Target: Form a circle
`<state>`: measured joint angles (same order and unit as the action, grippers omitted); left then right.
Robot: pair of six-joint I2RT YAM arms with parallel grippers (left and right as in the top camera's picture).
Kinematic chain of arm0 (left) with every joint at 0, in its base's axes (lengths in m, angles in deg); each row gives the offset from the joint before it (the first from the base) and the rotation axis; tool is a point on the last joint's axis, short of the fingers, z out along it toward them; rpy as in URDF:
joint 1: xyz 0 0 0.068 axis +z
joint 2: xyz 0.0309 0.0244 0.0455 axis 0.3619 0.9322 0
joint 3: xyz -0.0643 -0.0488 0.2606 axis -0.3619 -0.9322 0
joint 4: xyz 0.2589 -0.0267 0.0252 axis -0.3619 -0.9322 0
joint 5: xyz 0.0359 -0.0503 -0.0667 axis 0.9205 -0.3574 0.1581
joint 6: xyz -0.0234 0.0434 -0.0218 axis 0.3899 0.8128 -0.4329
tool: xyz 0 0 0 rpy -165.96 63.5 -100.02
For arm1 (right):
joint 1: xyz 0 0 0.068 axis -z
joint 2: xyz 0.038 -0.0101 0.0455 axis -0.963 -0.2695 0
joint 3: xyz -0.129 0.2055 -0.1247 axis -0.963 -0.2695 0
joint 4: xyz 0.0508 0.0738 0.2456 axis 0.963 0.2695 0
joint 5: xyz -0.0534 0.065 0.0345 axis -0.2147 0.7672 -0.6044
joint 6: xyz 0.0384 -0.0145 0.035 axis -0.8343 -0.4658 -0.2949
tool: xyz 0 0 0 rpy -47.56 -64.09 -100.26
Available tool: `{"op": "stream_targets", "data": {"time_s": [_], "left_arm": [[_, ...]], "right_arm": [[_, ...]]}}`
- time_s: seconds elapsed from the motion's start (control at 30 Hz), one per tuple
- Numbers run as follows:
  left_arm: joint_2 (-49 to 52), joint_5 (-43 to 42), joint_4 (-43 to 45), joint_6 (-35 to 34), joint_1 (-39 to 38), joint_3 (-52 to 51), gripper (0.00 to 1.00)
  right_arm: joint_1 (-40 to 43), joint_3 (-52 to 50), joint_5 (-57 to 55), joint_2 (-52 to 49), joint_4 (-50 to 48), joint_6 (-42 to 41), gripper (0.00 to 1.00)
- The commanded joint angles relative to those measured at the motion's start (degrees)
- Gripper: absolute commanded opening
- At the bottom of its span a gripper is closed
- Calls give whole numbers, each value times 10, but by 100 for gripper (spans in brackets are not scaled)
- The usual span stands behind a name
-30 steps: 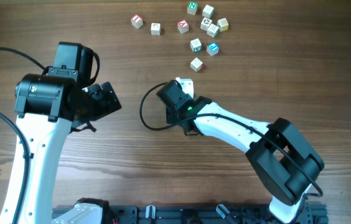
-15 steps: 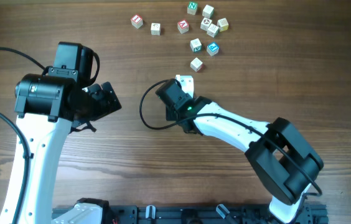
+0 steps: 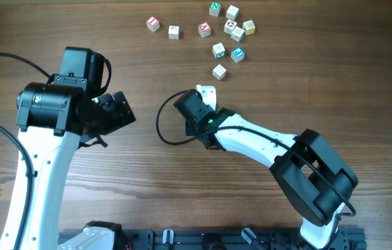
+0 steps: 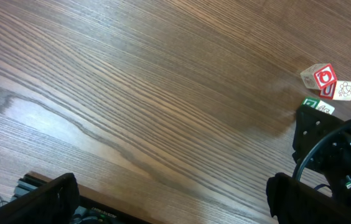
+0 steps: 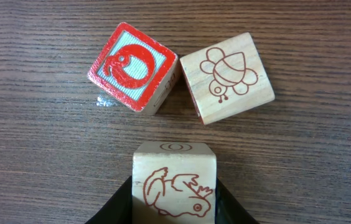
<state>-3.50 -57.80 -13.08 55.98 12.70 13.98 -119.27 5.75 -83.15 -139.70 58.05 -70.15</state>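
Tabletop (image 3: 147,187) shows only a start: your left gripper (image 3: 121,110) hangs wide open, idle; your right gripper (image 5: 174,208) clamps a bird cube (image 5: 174,185) just short of the circle (image 5: 191,93), as yet a red-faced cube (image 5: 133,65) beside a bee cube (image 5: 227,76); loose cubes (image 3: 219,50) lie well apart, unplaced.

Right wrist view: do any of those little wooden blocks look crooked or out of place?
Only mildly. The red-faced block sits twisted at an angle to the bee block beside it, so their edges do not line up. The bird block is square in the right gripper. Nothing looks broken or spilled.
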Motion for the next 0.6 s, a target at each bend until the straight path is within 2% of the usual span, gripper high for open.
{"op": "stream_targets", "data": {"time_s": [0.0,0.57], "left_arm": [[-4,10,0,-10,0,2,100],[-4,10,0,-10,0,2,100]], "right_arm": [[6,10,-6,-13,-7,5,22],[6,10,-6,-16,-12,5,24]]}}
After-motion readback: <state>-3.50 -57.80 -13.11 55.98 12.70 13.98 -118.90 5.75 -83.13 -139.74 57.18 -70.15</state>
